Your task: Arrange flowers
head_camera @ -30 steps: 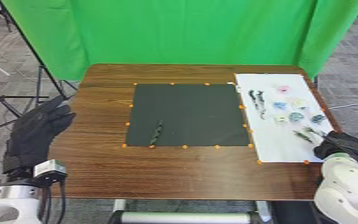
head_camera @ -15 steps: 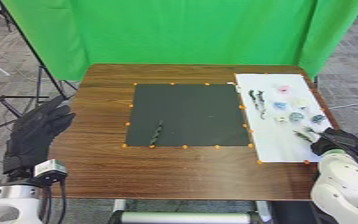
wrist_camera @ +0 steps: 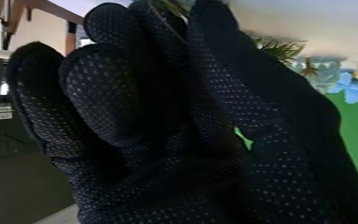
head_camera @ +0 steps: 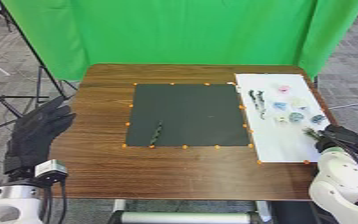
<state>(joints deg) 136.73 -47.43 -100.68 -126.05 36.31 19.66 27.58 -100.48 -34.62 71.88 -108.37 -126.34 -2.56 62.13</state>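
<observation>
With clock directions as the head view looks down, the left hand (head_camera: pixel 40 127) is at nine o'clock from the black mat (head_camera: pixel 189 107), released, its fingers extended beyond the table edge. On the mat, toward half past seven from its middle, lies a dark green stem (head_camera: pixel 157 134), well apart from both hands and at nine o'clock from the right one. The white sheet (head_camera: pixel 282 150) is at three o'clock from the mat; on its ten o'clock part lie two slender stems (head_camera: pixel 262 102). The pink flower (head_camera: pixel 284 89) is toward eleven o'clock from the right hand, the blue flower (head_camera: pixel 280 106) toward ten, and the bluish-grey flower (head_camera: pixel 318 119) nearer, at eleven. Leafy sprigs (head_camera: pixel 311 133) sit right at that hand's tip, on its ten o'clock side. The right hand (head_camera: pixel 340 136) is at the sheet's four o'clock edge; in the wrist view its fingers bend toward the thumb, nipping a thin sprig stem (wrist_camera: pixel 164 19).
</observation>
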